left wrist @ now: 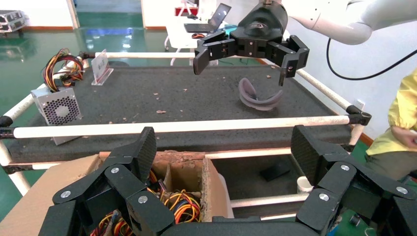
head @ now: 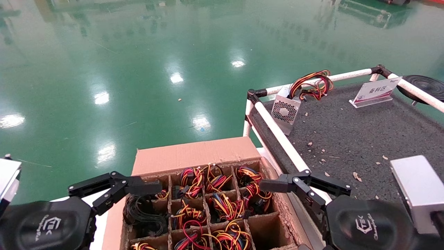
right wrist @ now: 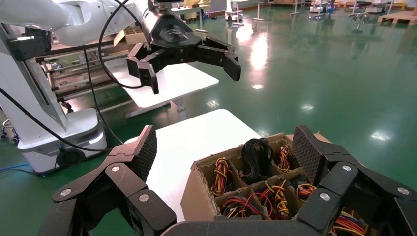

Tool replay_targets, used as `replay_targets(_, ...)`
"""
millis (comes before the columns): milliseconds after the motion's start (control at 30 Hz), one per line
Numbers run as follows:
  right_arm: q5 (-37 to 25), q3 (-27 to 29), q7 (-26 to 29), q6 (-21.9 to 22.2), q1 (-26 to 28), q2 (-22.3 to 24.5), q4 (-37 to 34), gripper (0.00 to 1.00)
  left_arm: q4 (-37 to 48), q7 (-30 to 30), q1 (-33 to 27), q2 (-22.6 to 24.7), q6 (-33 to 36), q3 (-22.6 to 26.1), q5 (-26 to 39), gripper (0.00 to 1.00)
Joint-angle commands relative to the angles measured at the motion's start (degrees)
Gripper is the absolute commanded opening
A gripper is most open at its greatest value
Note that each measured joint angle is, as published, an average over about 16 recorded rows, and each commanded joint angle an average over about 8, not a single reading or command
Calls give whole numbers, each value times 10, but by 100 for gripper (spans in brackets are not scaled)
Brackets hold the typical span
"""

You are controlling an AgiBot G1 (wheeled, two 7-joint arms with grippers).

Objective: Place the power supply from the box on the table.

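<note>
The box (head: 194, 154) stands low at the centre, flap folded back. Most of its cells hold looped red, yellow and black wire bundles (head: 190, 180); the bodies under them are hidden. One power supply (head: 285, 111) leans on the rail at the far left corner of the table (head: 364, 139), fan grille facing me, wires (head: 312, 85) on top. My left gripper (head: 116, 189) hovers open over the box's left edge. My right gripper (head: 305, 187) hovers open over the box's right edge, beside the rail. Both hold nothing. The left wrist view shows the power supply (left wrist: 56, 108), the right wrist view the box (right wrist: 196, 196).
A white pipe rail (head: 281, 139) runs between box and table. A sign card (head: 376, 92) and a black disc (head: 425, 85) sit at the table's far right. A grey curved piece (left wrist: 258, 96) lies on the table. The box rests on a white surface (right wrist: 192, 142).
</note>
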Motion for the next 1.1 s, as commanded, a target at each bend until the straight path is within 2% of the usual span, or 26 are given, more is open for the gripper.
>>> replay_targets(33,0,0,0,0,0,0,-1,100,0,0,0,0,0,0,0,100)
replay_targets(1100,-1,-1,-1,2,2,-2,-3,100,0,0,0,0,0,0,0,100)
